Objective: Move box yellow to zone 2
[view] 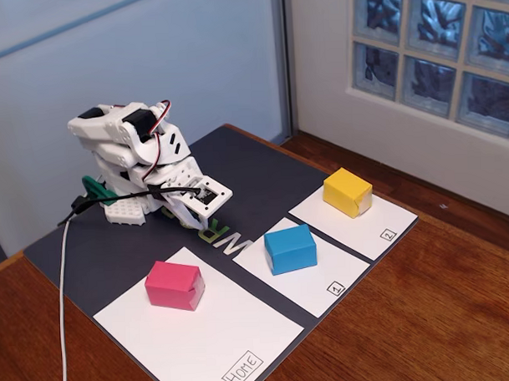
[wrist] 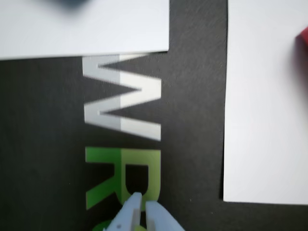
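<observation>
Fixed view: bright yellow paper-wrapped box yellow (view: pixel 347 192) on zone 2 (view: pixel 381 228); hand (wrist: pixel 143 204) clenched, empty.

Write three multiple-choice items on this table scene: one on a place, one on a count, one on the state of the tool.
1. Where does the yellow box sit?
A. on the panel marked 2
B. on the Home panel
C. on the dark mat

2. How many coloured boxes lie on the panels?
A. two
B. three
C. four

3. What does the tool hold?
A. the pink box
B. the blue box
C. nothing

Key: 1 A, the yellow box rests on the panel marked 2. 2 B, yellow, blue box and pink box. 3 C, the tool shows fingertips nearly together over the dark mat, with nothing between.
</observation>
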`<action>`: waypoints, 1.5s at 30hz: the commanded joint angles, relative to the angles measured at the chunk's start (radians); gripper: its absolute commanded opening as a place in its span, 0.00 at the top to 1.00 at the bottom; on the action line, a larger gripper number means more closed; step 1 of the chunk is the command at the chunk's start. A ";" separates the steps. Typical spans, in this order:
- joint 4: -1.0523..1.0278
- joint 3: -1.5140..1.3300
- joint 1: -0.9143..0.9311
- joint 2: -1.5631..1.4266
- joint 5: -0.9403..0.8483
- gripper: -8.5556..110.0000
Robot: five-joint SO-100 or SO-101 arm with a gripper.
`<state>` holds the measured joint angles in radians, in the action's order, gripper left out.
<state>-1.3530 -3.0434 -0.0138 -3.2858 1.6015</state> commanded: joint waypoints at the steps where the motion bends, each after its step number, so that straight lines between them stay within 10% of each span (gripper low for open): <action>1: -0.080 0.005 0.006 -0.052 -0.061 0.93; 45: -0.107 0.005 0.002 -0.054 -0.089 0.93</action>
<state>-1.3975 -3.0419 -0.0107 -3.2873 1.5217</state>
